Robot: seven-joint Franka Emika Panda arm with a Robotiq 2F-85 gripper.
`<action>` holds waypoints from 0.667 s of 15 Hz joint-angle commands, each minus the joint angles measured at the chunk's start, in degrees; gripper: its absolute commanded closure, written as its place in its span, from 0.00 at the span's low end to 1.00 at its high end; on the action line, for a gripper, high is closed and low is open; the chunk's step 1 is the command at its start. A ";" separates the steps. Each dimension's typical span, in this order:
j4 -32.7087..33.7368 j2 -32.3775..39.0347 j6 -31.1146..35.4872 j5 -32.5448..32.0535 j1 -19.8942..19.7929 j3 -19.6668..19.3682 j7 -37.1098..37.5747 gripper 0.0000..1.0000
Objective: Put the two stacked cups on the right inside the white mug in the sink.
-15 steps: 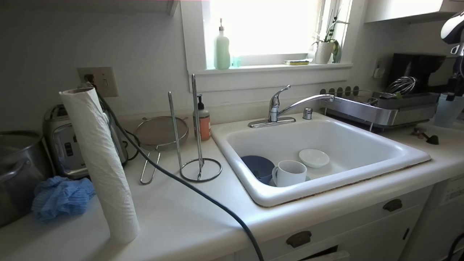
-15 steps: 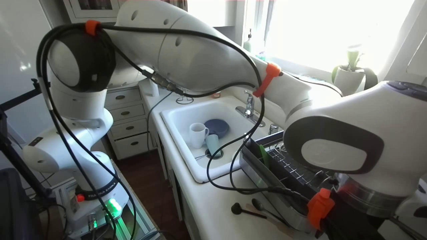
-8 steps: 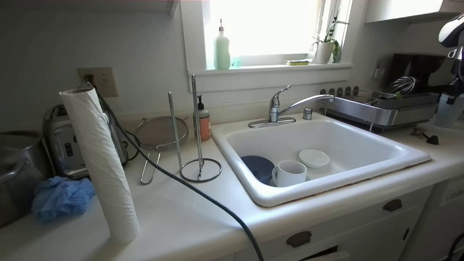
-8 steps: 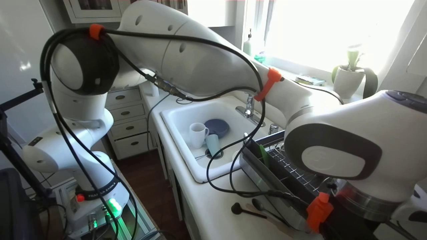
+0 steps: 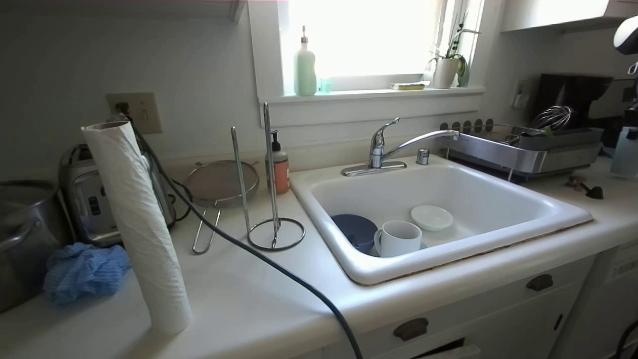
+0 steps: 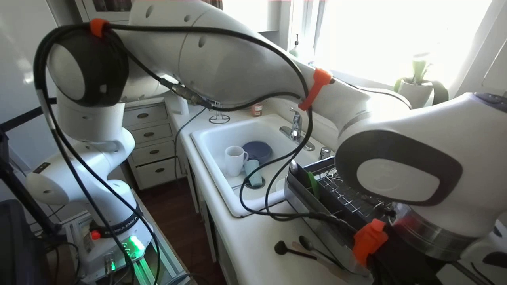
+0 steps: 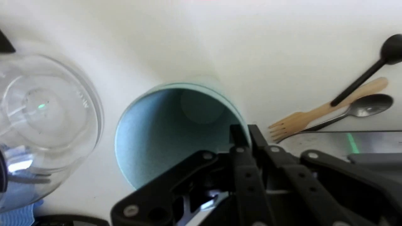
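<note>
Pick-up step, prob.; gripper (image 7: 246, 131) pinches stacked cups (image 7: 150, 135) at rim. Next: lift clear, carry approx. level to white mug (image 6: 234, 161) in sink (image 5: 498, 237), lower in.

The arm (image 6: 241, 67) arches, its tool (image 7: 247, 133) (black, two-fingered) pinched nearly together.

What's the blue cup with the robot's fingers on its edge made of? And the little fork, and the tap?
Blue cup: probably plastic, though maybe ceramic; its inside is smooth and matte, with soft shading and no sharp glints.
Fork: seems to be plain wood, because it's tan and dull.
Tap: looks like shiny metal, likely chrome-coated, because it's silvery with bright reflections.
</note>
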 commanded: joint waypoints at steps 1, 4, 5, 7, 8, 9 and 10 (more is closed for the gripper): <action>-6.89 -8.82 -7.59 -1.20 1.19 -1.28 5.53 0.94; -11.32 -14.91 -13.76 -1.05 1.96 -1.61 6.37 0.95; -12.64 -16.71 -15.34 -0.54 2.48 -1.64 6.85 0.95; -16.63 -21.66 -16.90 -1.06 4.17 -1.66 6.29 0.97; -19.07 -24.60 -17.76 -2.08 5.49 -1.70 6.28 0.97; -21.25 -27.23 -18.92 -3.00 6.91 -1.76 6.63 0.97; -23.31 -29.71 -19.64 -3.38 8.35 -1.80 7.00 0.97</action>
